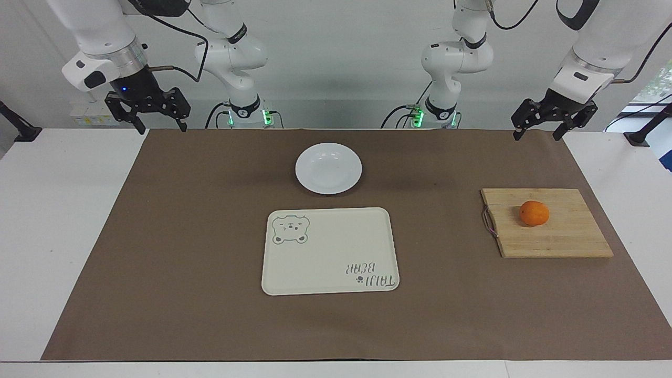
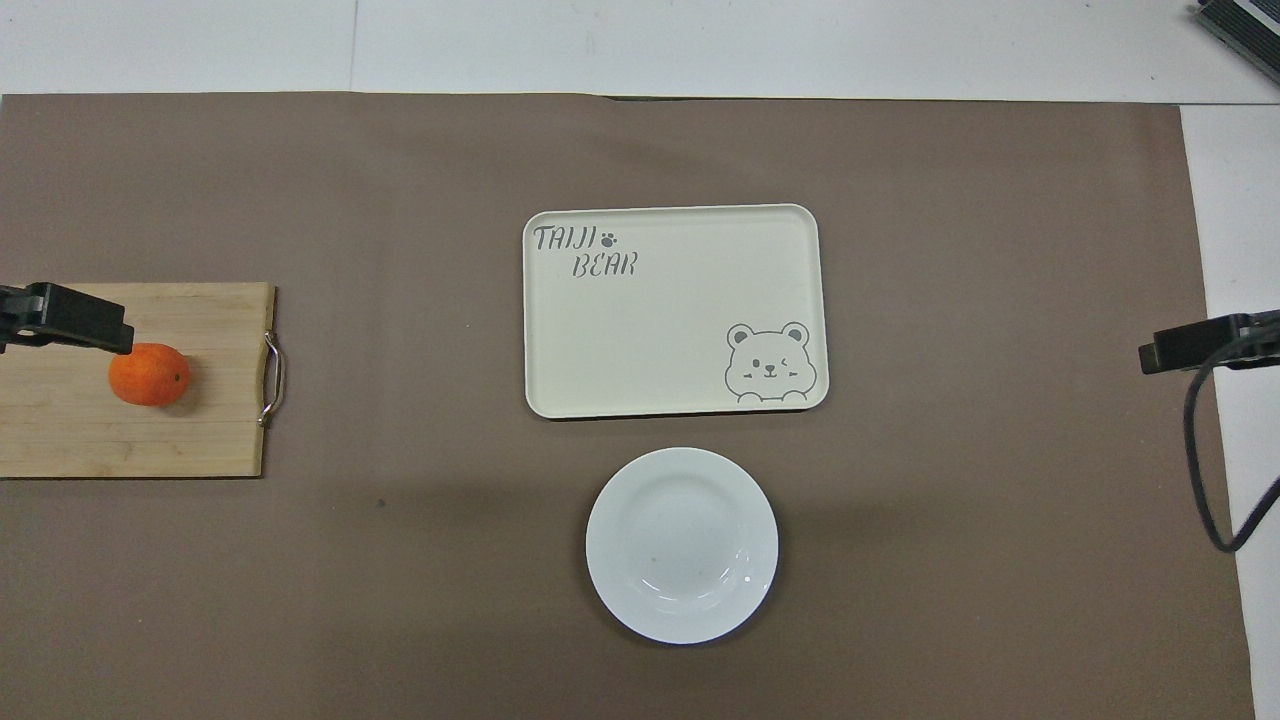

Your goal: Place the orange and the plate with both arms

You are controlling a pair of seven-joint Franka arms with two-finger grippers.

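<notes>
Brown paper (image 1: pixel 199 252) covers most of the white table (image 1: pixel 58 220) in the facing view, and a plain white wall stands past the robots' edge of it. At the middle of the paper lies a cream rectangular tray (image 1: pixel 336 247) printed with a grey bear face and the words "TAIJI BEAR", which read upside down from this side. The white plate (image 1: pixel 328 168) sits just beside the tray, nearer to the robots, bare. Toward the left arm's end of the table a bamboo cutting board (image 1: pixel 556 239) with a metal handle carries the orange (image 1: pixel 534 213), well apart from the plate. Both arms wait raised over the short ends of the paper: the left gripper (image 1: pixel 541 132) over the middle of the left arm's end, the right gripper (image 1: pixel 161 127) over the middle of the right arm's end, each with its fingers spread apart and holding nothing. Green lights glow at both arm bases, seen only here. From overhead the lettering on the tray (image 2: pixel 680 300) reads upright, with a small paw print after "TAIJI". The plate (image 2: pixel 682 545), the orange (image 2: pixel 148 374) and the board (image 2: pixel 200 440) show again, but of the arms only the dark tips of the left gripper (image 2: pixel 60 318) and the right gripper (image 2: pixel 1200 342) enter at the frame edges.
</notes>
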